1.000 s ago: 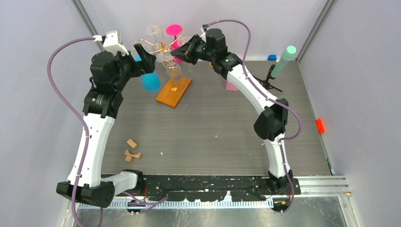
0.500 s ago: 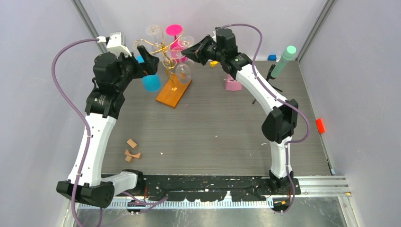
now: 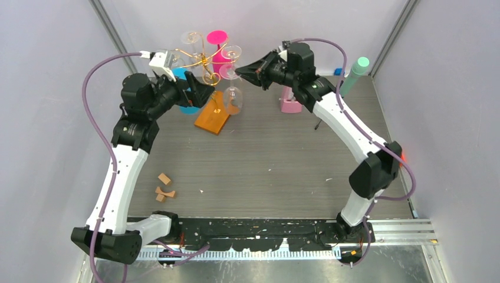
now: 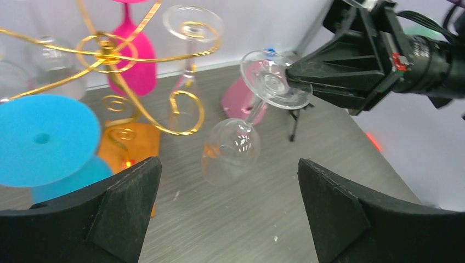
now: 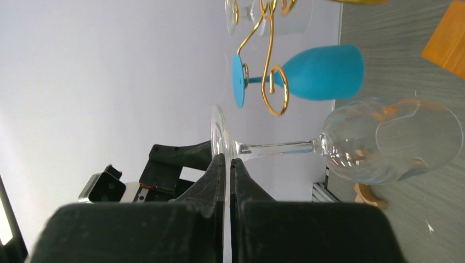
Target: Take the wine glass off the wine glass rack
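The gold wire wine glass rack (image 3: 203, 61) stands on its orange base (image 3: 212, 117) at the back of the table. My right gripper (image 3: 237, 72) is shut on the rim of the foot of a clear wine glass (image 3: 233, 100). That glass hangs bowl-down just right of the rack, apart from its curled arms (image 4: 181, 118). In the right wrist view the fingertips (image 5: 219, 164) pinch the thin foot, with stem and bowl (image 5: 395, 139) stretching right. My left gripper (image 3: 197, 91) is open by the rack's left side, nothing between its fingers (image 4: 129, 186); the held glass (image 4: 233, 148) is ahead of it.
A pink glass (image 3: 217, 44), a blue glass (image 4: 41, 137) and three clear glasses (image 3: 190, 38) hang on the rack. A pink object (image 3: 289, 105) and a green cylinder (image 3: 355, 72) stand at the back right. Wooden blocks (image 3: 164, 186) lie at the front left.
My right gripper has moved right, drawing the clear glass away from the rack's arms. My left arm has swung right, closer to the rack.
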`<action>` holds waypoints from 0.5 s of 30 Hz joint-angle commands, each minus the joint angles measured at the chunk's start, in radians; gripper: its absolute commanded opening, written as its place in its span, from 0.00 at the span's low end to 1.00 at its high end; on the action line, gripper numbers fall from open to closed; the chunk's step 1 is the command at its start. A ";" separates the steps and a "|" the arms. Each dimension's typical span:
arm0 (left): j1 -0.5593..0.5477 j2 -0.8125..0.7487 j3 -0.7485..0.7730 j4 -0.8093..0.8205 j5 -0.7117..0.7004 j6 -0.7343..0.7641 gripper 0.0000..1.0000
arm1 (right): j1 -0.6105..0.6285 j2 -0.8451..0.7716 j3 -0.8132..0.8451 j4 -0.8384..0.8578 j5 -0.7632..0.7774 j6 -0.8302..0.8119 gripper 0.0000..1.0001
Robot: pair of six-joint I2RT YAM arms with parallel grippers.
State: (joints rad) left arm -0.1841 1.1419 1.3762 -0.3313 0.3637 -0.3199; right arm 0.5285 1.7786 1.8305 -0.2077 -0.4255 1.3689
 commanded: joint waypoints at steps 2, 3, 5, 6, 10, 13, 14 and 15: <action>-0.005 -0.069 -0.062 0.127 0.295 -0.021 0.98 | 0.003 -0.206 -0.156 0.083 -0.037 0.041 0.00; -0.006 -0.073 -0.090 0.146 0.334 -0.043 0.99 | 0.004 -0.222 -0.195 0.061 -0.039 0.036 0.00; -0.014 -0.075 -0.130 0.179 0.382 -0.084 0.99 | 0.006 -0.267 -0.256 0.030 -0.047 0.021 0.00; -0.021 -0.074 -0.143 0.171 0.400 -0.088 0.98 | 0.007 -0.294 -0.279 0.026 -0.061 0.020 0.00; -0.064 -0.097 -0.243 0.218 0.455 -0.083 0.95 | 0.020 -0.385 -0.453 0.124 -0.093 0.057 0.00; -0.094 -0.118 -0.331 0.315 0.471 -0.098 0.94 | 0.026 -0.459 -0.559 0.180 -0.093 0.099 0.00; -0.105 -0.120 -0.356 0.338 0.473 -0.112 0.93 | 0.030 -0.473 -0.593 0.197 -0.090 0.110 0.00; -0.116 -0.118 -0.376 0.387 0.476 -0.128 0.92 | 0.038 -0.499 -0.609 0.220 -0.088 0.133 0.00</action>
State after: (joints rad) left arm -0.2687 1.0588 1.0527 -0.1345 0.7723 -0.3985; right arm 0.5480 1.3804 1.2819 -0.1547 -0.4816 1.4200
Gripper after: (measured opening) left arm 0.936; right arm 0.046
